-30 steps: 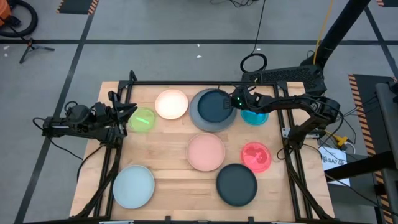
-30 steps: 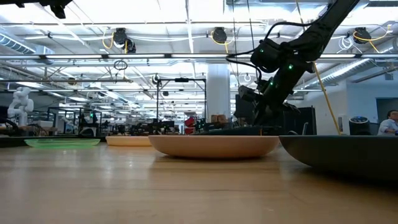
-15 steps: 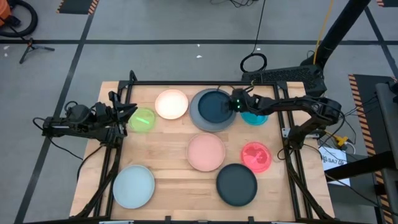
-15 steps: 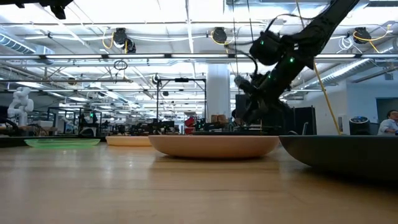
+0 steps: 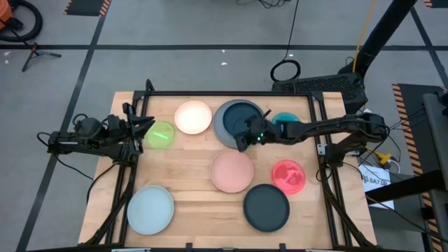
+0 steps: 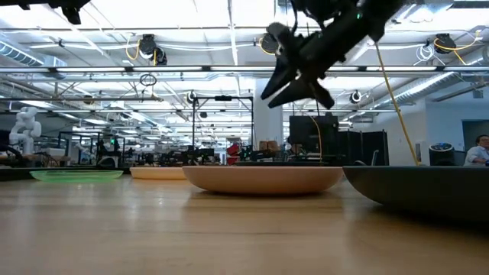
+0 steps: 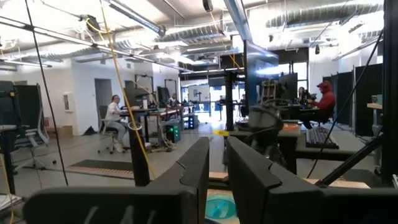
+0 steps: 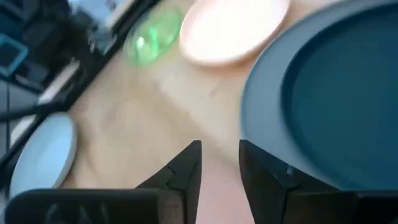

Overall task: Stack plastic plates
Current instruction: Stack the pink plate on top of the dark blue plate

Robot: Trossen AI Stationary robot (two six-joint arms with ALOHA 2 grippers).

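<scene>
A dark navy plate [image 5: 240,119] lies inside the large grey plate [image 5: 225,133] at the table's far middle. My right gripper [image 5: 242,141] hovers open and empty above the grey plate's near rim [image 8: 261,118], high over the table in the low view [image 6: 296,95]. The teal plate [image 5: 286,120] shows partly behind the right arm. Cream [image 5: 193,117], green [image 5: 160,134], pink [image 5: 232,171], red [image 5: 288,176], a second navy [image 5: 267,207] and pale blue [image 5: 150,210] plates lie singly on the wood. My left gripper [image 5: 143,128] waits slightly open at the left edge beside the green plate.
A black frame [image 5: 210,94] runs along the table's far and side edges. Bare wood [image 5: 182,164] lies between the pink, green and pale blue plates. People sit at desks in the room beyond [image 7: 115,121].
My right gripper has left the right rim of the navy plate by the teal plate. It has swung toward the table's left and near side across the grey plate, and risen well above the table. The plates have kept still.
</scene>
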